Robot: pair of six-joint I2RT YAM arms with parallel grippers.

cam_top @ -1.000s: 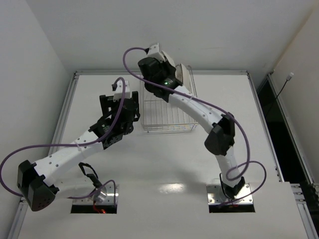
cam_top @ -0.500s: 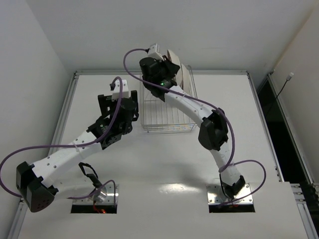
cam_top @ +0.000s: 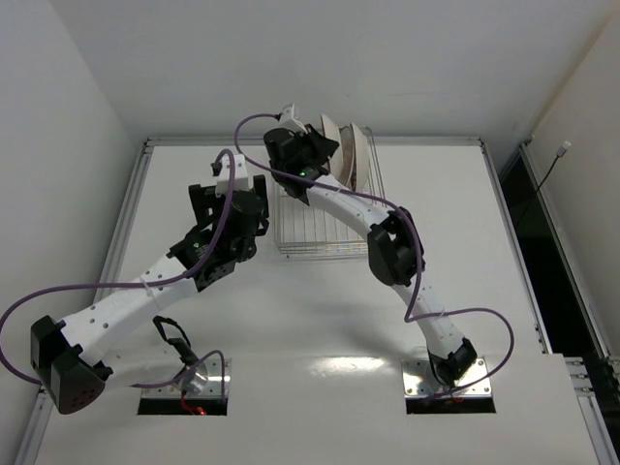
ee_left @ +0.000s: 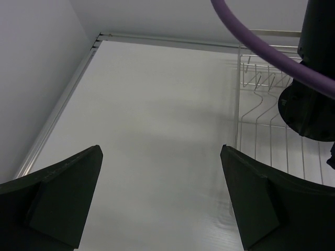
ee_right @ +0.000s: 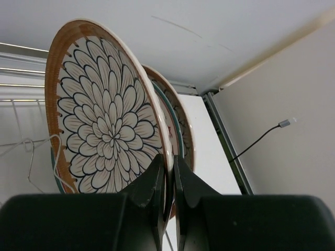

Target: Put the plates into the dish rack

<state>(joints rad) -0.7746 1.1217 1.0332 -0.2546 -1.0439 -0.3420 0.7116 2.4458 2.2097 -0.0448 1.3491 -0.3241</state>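
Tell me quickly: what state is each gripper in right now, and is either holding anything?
Left gripper: open, holding nothing.
Right gripper: shut on the rim of a petal-patterned plate.

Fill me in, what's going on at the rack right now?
The right gripper is shut on the rim of a brown-rimmed petal-pattern plate, holding it on edge at the far end of the wire dish rack, close beside another plate. Whether it is seated I cannot tell. The left gripper hangs open and empty over the table beside the rack.
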